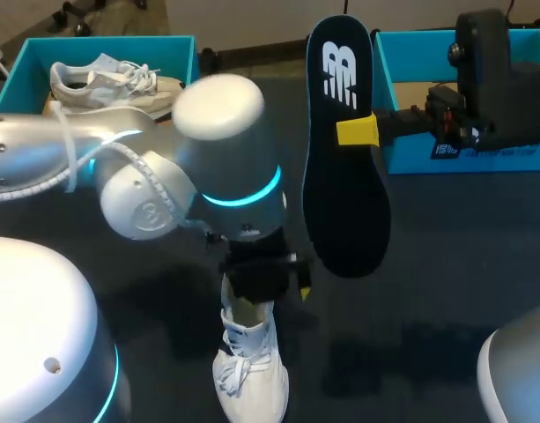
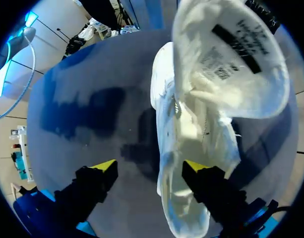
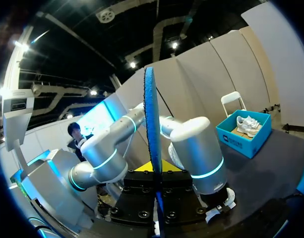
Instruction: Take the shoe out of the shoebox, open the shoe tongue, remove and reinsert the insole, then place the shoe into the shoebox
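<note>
Insole (image 1: 344,176) hangs clear of the worktop (image 1: 446,264). The right end effector (image 1: 358,130) pinches it at one edge near the middle, fingers closed on it from both sides. The right wrist view shows it edge-on, a thin blue line rising between the yellow tips. Held up and off to one side like this, it leaves the shoe (image 1: 249,374) unobstructed, and I judge it is ready to be tipped down and fed back in. The shoe lies on the worktop under the left end effector (image 2: 151,168), toe toward the near edge. Its tongue is folded up and forward so the label side faces the wrist camera and the mouth gapes. That end effector is spread wide and grips nothing: one finger (image 2: 196,167) sits at the shoe's rim and the other is over bare worktop, apart from the shoe. It is still opening and on the move, not placed there to steady the heel or keep the mouth open for the insole. Whether the nearer finger presses the rim, sits inside it or only hovers cannot be told. In the head view the left arm (image 1: 217,132) covers the shoe's heel and most of its own fingers. The right arm hides part of the right box (image 1: 402,62), so its contents are unknown. The left box (image 1: 23,62) holds a second shoe (image 1: 111,79). Which box should receive the shoe is unclear.
</note>
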Available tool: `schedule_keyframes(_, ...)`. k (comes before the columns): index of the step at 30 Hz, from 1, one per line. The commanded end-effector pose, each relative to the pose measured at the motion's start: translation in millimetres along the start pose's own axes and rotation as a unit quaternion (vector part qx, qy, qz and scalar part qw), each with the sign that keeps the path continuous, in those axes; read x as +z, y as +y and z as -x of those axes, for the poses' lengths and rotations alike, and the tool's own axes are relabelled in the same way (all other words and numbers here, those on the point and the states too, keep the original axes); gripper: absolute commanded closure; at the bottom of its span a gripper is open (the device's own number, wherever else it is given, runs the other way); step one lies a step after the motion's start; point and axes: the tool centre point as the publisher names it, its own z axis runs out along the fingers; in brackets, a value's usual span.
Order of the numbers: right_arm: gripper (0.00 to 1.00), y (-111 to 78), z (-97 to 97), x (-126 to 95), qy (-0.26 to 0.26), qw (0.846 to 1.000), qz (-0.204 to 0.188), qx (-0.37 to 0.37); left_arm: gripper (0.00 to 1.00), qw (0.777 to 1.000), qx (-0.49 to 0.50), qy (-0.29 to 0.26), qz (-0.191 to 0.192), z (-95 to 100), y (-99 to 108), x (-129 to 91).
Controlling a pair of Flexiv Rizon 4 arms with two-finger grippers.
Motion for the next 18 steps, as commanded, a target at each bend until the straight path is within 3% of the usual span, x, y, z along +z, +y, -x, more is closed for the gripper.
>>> schedule_keyframes(1, 1.00, 2.7, 1.7, 3, 0.000, 1.000, -0.002, 0.001, 0.00, 0.997, 0.009, -0.077, -0.002, -33.5, 5, -56)
schedule_keyframes(4, 1.00, 2.7, 1.7, 3, 0.000, 1.000, -0.002, 0.001, 0.00, 0.990, 0.013, -0.141, -0.013, -40.1, 14, -85)
schedule_keyframes(11, 1.00, 2.7, 1.7, 3, 0.000, 1.000, -0.002, 0.001, 0.00, 0.967, 0.043, -0.250, 0.006, -50.9, 20, -129)
schedule_keyframes(13, 1.00, 2.7, 1.7, 3, 0.000, 1.000, -0.002, 0.001, 0.00, 0.957, 0.062, -0.282, -0.013, -53.7, 22, -142)
schedule_keyframes(15, 1.00, 2.7, 1.7, 3, 0.000, 1.000, -0.002, 0.001, 0.00, 0.953, 0.068, -0.294, -0.007, -53.3, 23, -148)
schedule_keyframes(16, 1.00, 2.7, 1.7, 3, 0.000, 1.000, -0.002, 0.001, 0.00, 0.950, 0.082, -0.298, -0.030, -52.3, 24, -154)
schedule_keyframes(18, 1.00, 2.7, 1.7, 3, 0.000, 1.000, -0.002, 0.001, 0.00, 0.950, 0.082, -0.298, -0.030, -52.3, 24, -154)
